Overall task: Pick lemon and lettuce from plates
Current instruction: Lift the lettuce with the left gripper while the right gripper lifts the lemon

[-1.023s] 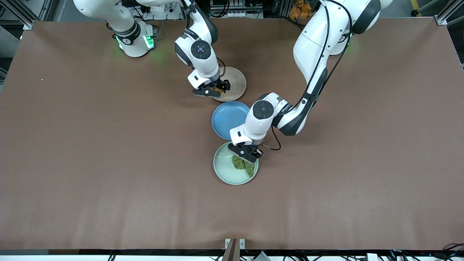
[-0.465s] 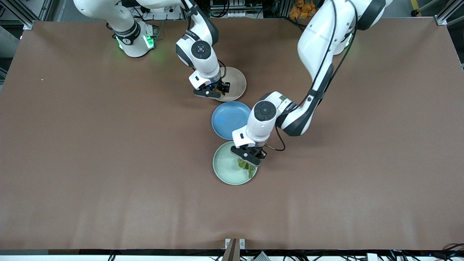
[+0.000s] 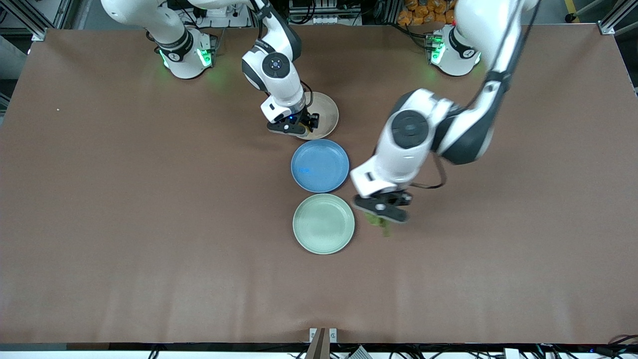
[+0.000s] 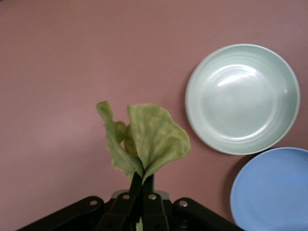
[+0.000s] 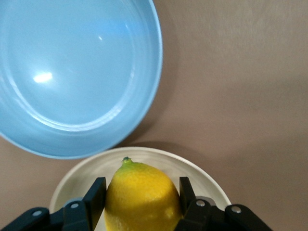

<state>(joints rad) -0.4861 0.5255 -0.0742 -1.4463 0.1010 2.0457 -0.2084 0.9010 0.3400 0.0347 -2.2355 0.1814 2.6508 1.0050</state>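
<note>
Left pincer (image 3: 383, 213): fingers pinched tight on the lettuce (image 4: 144, 139) at its stem end, leaf hanging free below the tips. It hangs over bare bench (image 3: 149, 224) just beside the mint plate (image 3: 323, 223), toward the left arm's end. That plate has nothing on it, so the lettuce half of the task looks done as a pick; what remains for this arm is carrying the leaf off and setting it down somewhere, and the task gives no drop spot. A thin limp leaf held by one edge could slip or flap if the arm swings fast

Right pincer (image 3: 295, 124): low over the beige plate (image 3: 326, 114), at its rim nearer the front camera. Right wrist view shows the fingers (image 5: 94, 195) set at a middling gap, one on each side of the lemon (image 5: 142, 197), which sits on that plate. Pads look to be against the rind, but whether they actually grip or only bracket it I can't tell from this angle. Step in hand here is the lemon grasp, lift not yet made. Next move calls for a firm squeeze across the lemon's middle, then a straight lift clear of the plate rim; smooth oval rind may squirt out if the pads sit off centre

Blue plate (image 3: 320, 165) lies between the beige and mint plates, nothing on it, not part of the job
</note>
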